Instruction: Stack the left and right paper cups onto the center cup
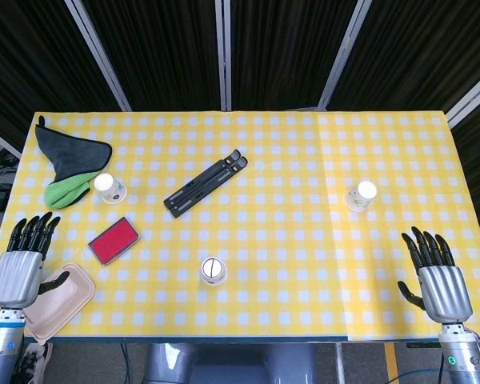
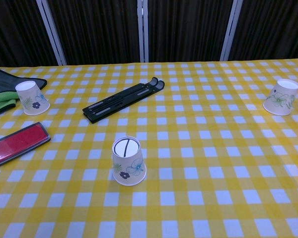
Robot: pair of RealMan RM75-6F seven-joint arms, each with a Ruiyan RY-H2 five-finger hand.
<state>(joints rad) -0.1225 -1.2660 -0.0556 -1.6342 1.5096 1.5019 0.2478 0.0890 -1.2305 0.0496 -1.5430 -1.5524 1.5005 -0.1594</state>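
Three white paper cups with flower prints stand upside down on the yellow checked table. The center cup (image 1: 213, 270) (image 2: 127, 161) has a dark line across its base. The left cup (image 1: 109, 188) (image 2: 32, 97) sits beside the cloths, and the right cup (image 1: 362, 195) (image 2: 282, 96) stands far right. My left hand (image 1: 22, 261) hovers at the table's front left corner with fingers straight and holds nothing. My right hand (image 1: 434, 272) is at the front right, fingers spread, empty. Neither hand shows in the chest view.
A black folding stand (image 1: 206, 182) (image 2: 124, 101) lies between the cups. A red flat case (image 1: 114, 240) (image 2: 17, 143) lies front left. Dark and green cloths (image 1: 68, 164) sit at the back left. A beige tray (image 1: 62, 300) rests by my left hand.
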